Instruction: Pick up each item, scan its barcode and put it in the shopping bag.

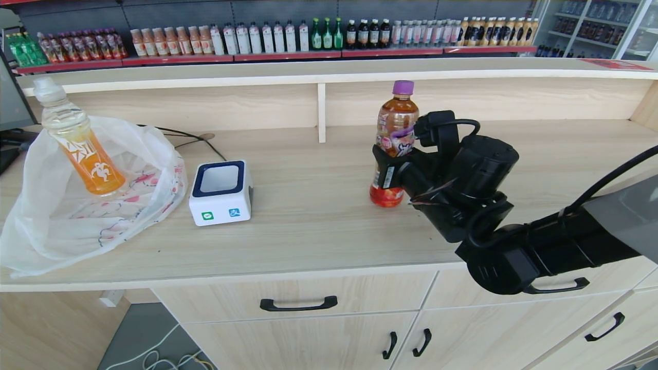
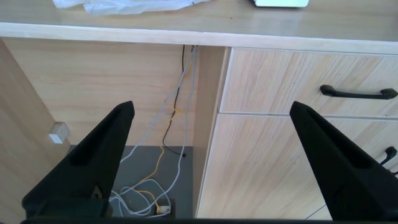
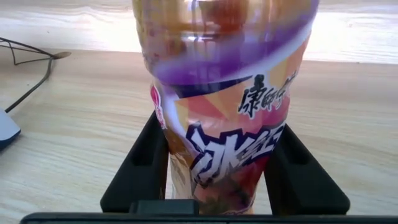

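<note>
Right gripper: the black jaws pinch a purple-capped plastic bottle of amber tea at its lower label, one on each side, as the right wrist view confirms. The bottle is upright over the right half of the light wooden table. Whether its red base rests on the surface or sits just clear of it cannot be told.

Left gripper: the jaws are spread wide and hold nothing. It is in front of the table edge, facing the cabinet front and a black drawer handle.

A white translucent plastic shopping bag lies at the table's left end. A white-capped clear bottle of orange drink leans inside it, neck above the bag's rim.

A white square barcode scanner with a dark blue frame sits just beside the bag, well apart from the tea bottle. Black cables lie behind it.
</note>
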